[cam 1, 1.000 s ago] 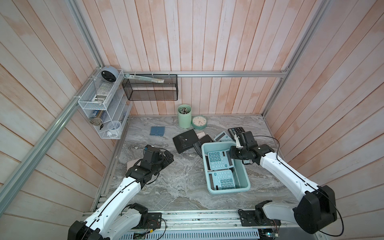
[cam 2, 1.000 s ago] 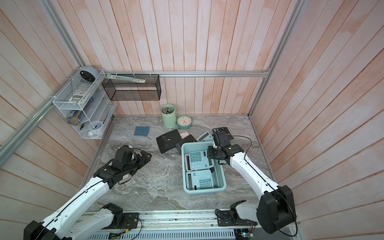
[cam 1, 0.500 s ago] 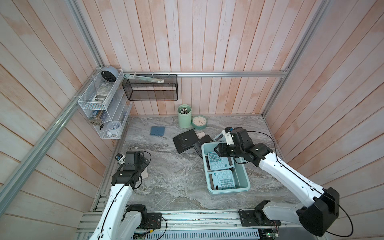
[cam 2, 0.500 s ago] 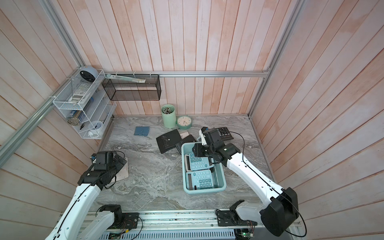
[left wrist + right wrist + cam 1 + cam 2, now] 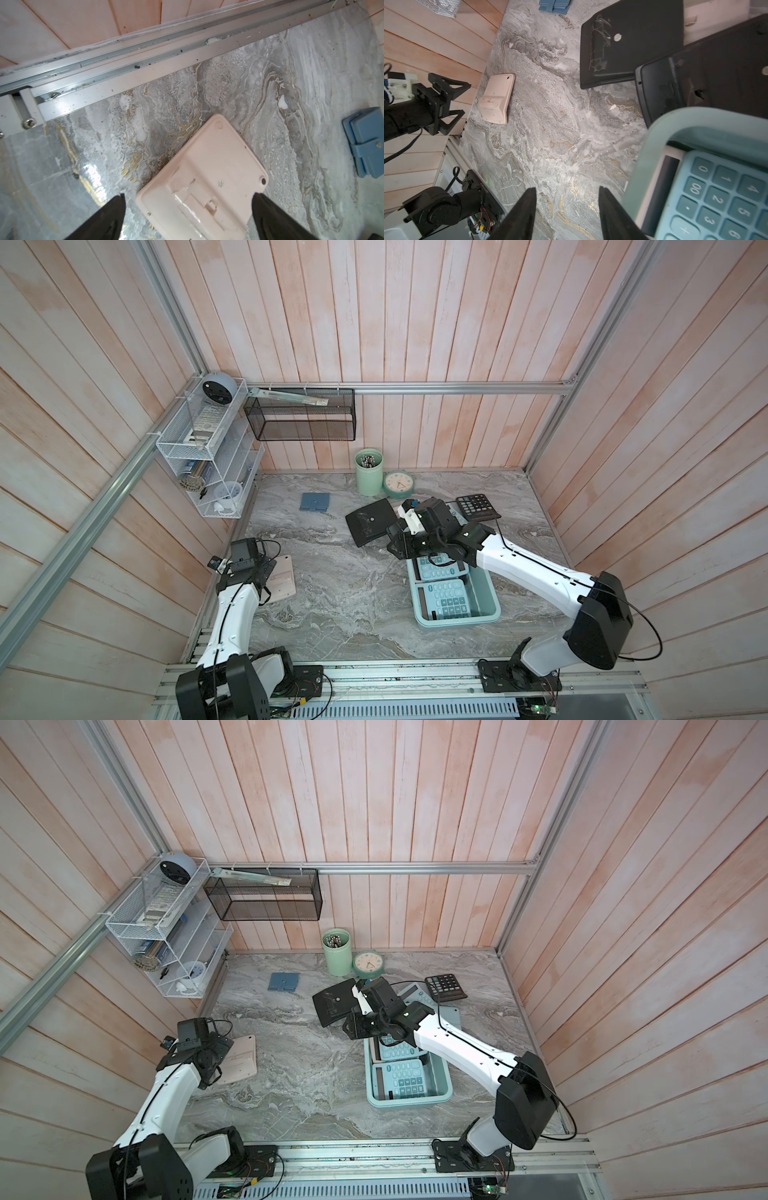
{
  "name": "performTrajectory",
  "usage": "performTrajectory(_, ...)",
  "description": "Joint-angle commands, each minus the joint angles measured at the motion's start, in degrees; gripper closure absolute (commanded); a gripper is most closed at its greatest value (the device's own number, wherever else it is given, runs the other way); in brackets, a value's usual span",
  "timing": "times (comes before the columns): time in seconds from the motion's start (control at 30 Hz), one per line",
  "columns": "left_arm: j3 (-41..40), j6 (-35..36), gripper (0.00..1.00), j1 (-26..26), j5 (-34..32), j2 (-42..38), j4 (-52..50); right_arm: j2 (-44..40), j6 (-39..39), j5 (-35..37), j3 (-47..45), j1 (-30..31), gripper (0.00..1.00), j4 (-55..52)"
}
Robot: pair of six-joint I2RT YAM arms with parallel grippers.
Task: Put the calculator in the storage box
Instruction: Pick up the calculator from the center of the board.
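Observation:
The light aqua storage box (image 5: 487,593) (image 5: 441,1078) (image 5: 654,133) stands right of the table's middle, with two aqua calculators (image 5: 446,600) (image 5: 434,570) lying face up in it. A pink calculator (image 5: 283,583) (image 5: 242,1061) (image 5: 207,166) (image 5: 497,97) lies face down near the left edge. My left gripper (image 5: 266,572) (image 5: 189,194) hangs open just above it, a finger on either side. At the box's far left corner my right gripper (image 5: 399,545) (image 5: 567,187) is open over bare table, holding nothing.
Two black calculators lie face down by the box's far end (image 5: 371,521) (image 5: 708,83), and another lies face up at the back right (image 5: 478,506). A green pen cup (image 5: 369,472), a clock (image 5: 398,484) and a blue wallet (image 5: 316,502) are at the back. Wire racks hang on the left wall.
My right arm swung from the box's far right side to its far left corner, and its jaws widened. My left arm drew back to the left edge, over the pink calculator.

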Motion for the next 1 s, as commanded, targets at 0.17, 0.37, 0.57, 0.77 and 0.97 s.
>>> performTrajectory(0.17, -2.7, 3.59, 0.0, 0.68, 7.89, 5.95, 9.59, 2.64, 1.58, -1.87, 1.95, 1.05, 0.45, 2.12)
performTrajectory(0.37, -4.52, 2.44, 0.0, -2.87, 13.78, 7.36, 12.09, 3.66, 2.01, -1.92, 1.93, 1.05, 0.45, 2.39)
performTrajectory(0.57, -6.76, -1.13, 0.0, -9.06, 18.39, 4.0, 11.78, 5.18, 2.45, -2.31, 2.28, 1.05, 0.45, 3.39)
performTrajectory(0.77, -6.93, -4.41, 0.0, -14.6, 20.73, -1.37, 9.86, 7.96, 3.92, -3.27, 3.15, 1.0, 0.45, 5.35)
performTrajectory(0.97, 1.38, 1.57, 0.0, -9.21, 11.48, -3.51, -0.07, 10.24, 5.09, -4.27, 4.01, 1.05, 0.45, 7.28)
